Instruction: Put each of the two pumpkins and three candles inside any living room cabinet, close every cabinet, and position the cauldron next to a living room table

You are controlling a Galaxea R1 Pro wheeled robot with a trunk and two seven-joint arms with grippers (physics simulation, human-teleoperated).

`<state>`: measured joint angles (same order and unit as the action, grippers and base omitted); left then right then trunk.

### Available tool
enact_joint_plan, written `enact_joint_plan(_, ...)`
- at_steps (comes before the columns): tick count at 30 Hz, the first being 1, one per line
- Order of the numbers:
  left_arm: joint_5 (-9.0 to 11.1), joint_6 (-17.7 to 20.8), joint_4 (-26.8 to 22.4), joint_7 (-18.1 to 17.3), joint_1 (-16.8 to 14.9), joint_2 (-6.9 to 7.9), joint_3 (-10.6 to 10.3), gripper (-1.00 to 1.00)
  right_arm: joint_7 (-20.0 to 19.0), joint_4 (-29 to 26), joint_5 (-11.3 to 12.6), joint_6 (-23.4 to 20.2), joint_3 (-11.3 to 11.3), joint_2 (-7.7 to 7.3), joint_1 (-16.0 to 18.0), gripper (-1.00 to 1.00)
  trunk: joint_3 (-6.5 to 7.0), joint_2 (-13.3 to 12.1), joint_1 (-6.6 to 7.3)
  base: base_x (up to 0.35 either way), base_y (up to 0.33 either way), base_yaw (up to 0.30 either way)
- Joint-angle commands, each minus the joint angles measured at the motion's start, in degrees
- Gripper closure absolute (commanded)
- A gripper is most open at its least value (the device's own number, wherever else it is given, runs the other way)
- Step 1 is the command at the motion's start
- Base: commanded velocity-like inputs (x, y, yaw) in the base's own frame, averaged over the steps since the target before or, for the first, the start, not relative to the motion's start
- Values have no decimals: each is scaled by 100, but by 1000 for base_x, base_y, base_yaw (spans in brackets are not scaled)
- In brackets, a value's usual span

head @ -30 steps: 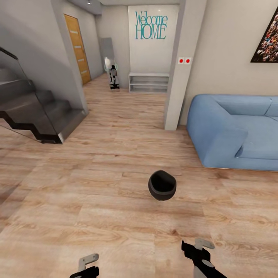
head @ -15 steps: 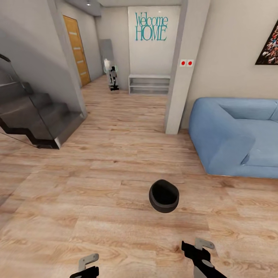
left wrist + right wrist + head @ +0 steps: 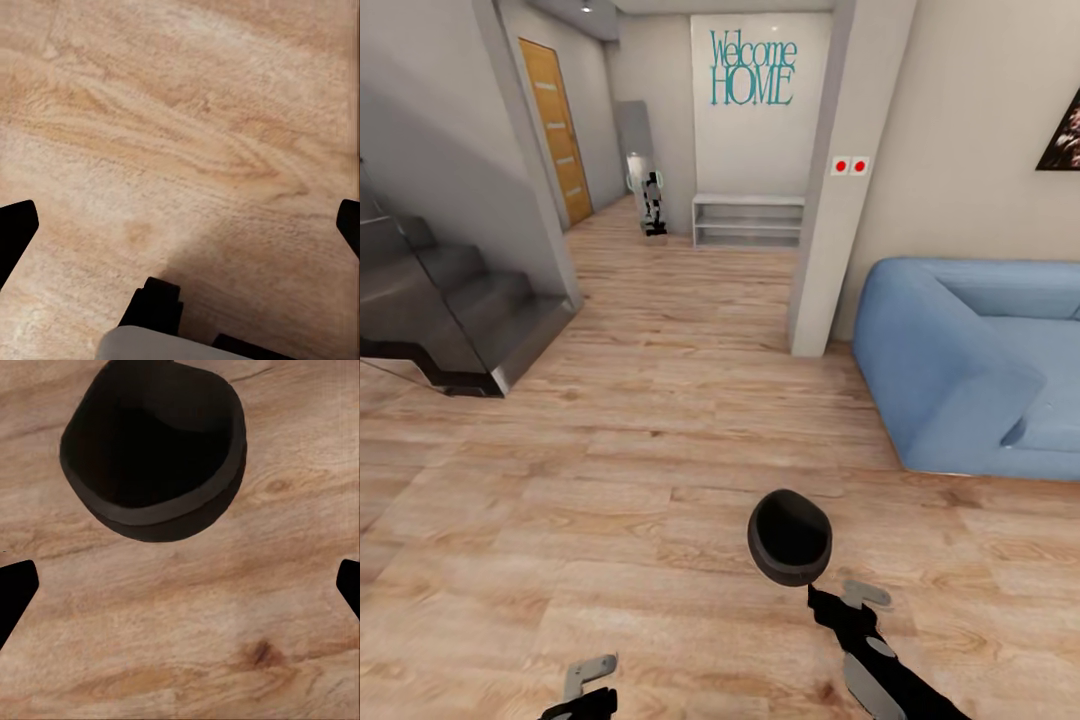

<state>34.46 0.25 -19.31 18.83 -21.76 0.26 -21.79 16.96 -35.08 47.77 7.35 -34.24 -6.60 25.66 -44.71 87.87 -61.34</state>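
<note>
A blue sofa (image 3: 970, 370) and a dark framed picture (image 3: 1063, 135) are cut off at the head view's right edge, a grey staircase (image 3: 430, 310) at its left.

Wall lettering (image 3: 751, 68): teal script reading "Welcome HOME" in two lines, set on the white wall (image 3: 760, 150) at the far end of the hallway, above a low shelf (image 3: 748, 220). No other text, number or brand is legible; the dark picture (image 3: 1063, 135) on the right-hand wall is too blurred to read.
</note>
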Motion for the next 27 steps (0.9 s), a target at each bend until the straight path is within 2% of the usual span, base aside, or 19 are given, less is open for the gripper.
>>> enact_joint_plan(1, 29, 4, -57, 34, -2, 0, -45, -100, 46, -363, 93, -112, -48, -13, 2, -100, -5, 2, -2, 247, 0, 0)
enact_joint_plan(3, 22, 27, -177, 31, -3, -25, -55, -100, 50, -492, 103, -179, -48, -16, 1, -100, -5, 2, -2, 235, 0, 0)
enact_joint_plan(6, -7, 184, -699, 49, -4, -74, -61, -100, 52, -559, 112, -206, -42, -17, 0, -100, -5, 2, -2, 218, 0, 0)
enact_joint_plan(7, -11, 351, -902, 57, -4, -74, -63, -100, 51, -566, 111, -206, -43, -17, 0, -100, -5, 2, -2, 214, 0, 0)
enact_joint_plan(8, -22, 742, -1227, 75, -4, -64, -65, -100, 49, -572, 112, -207, -41, -17, 0, -100, -5, 2, -2, 216, 0, 0)
enact_joint_plan(11, -13, 1558, -2034, 96, -4, -5, -10, -100, 45, -571, 117, -208, -40, -17, 0, -100, -5, 2, -2, 226, 0, 0)
enact_joint_plan(17, 22, 2224, -2688, 106, -6, 23, 26, -100, 52, -562, 118, -205, -39, -17, 0, -100, -5, 2, -2, 233, 0, 0)
enact_joint_plan(22, 11, 3232, -3860, 284, -11, 46, 70, -100, 55, -463, 119, -200, -30, -9, 0, -100, -5, 2, -2, 235, 0, 0)
enact_joint_plan(24, 23, 3438, -4191, 458, -8, 73, 211, -100, 53, -451, 119, -199, -24, -8, 0, -100, -5, 2, -2, 246, 0, -2)
enact_joint_plan(27, 15, 3496, -4309, 514, -10, 89, 275, -100, 53, -448, 126, -208, -17, -8, 0, -100, -5, 2, -2, 254, 0, -88)
